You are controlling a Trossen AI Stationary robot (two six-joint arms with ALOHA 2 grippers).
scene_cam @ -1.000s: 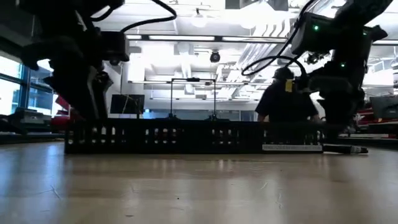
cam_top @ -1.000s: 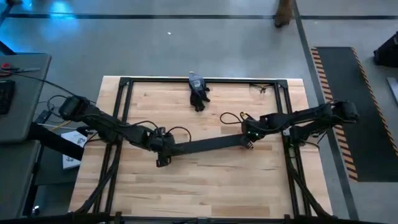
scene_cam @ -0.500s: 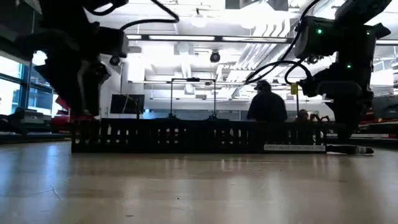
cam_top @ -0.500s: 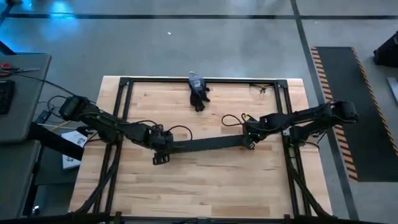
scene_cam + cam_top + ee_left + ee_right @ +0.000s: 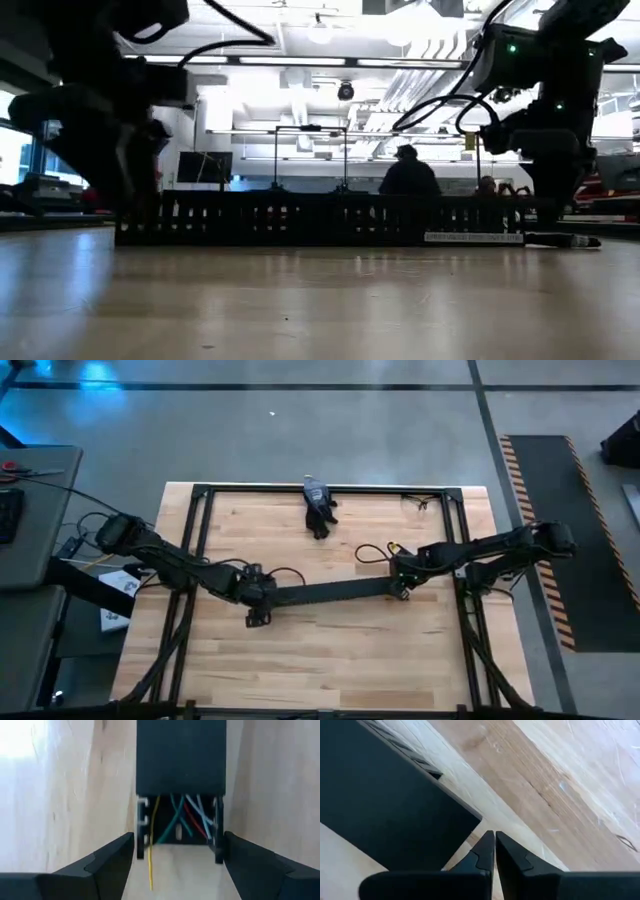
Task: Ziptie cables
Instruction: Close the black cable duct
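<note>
1 duct [image 5: 330, 592], 2 grippers [image 5: 258, 610] [image 5: 400, 586] at its ends

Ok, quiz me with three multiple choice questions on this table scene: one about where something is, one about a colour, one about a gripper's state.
1. Where does the black duct lie?
A. Between the two grippers, mid-table
B. Off the table on the floor
C. Against the far edge by the glove

2. What colour is the single wire trailing out of the duct's open end?
A. Purple
B. Yellow
C. Orange

3. How are the left gripper fingers set?
A. Spread wide, either side of the duct end
B. Pressed together
C. Clamped on a glove

Answers: 1 A, the high view shows it spanning from the left gripper to the right gripper. 2 B, the left wrist view shows it. 3 A, the fingers flank the duct end.
</note>
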